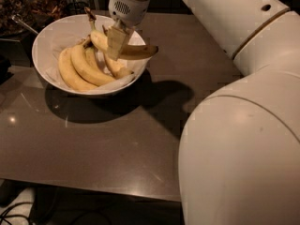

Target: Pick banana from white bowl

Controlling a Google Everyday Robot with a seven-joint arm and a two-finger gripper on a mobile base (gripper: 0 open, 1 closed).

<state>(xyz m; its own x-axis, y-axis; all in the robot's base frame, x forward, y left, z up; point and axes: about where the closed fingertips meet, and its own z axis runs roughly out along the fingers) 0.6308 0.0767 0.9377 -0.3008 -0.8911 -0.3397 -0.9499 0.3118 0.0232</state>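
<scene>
The white bowl (51,34), lined with white paper, stands at the table's back left. A bunch of yellow bananas (79,67) lies in it. My gripper (117,42) hangs over the bowl's right side and is shut on the single banana (136,51). The banana is lifted above the bunch, its dark stem up to the left and its browning tip out past the bowl's right rim.
The bowl stands on a dark glossy table (117,139). A dark container with a spoon handle (21,25) is at the back left. My large white arm (243,125) fills the right side. Cables lie on the floor at the bottom left.
</scene>
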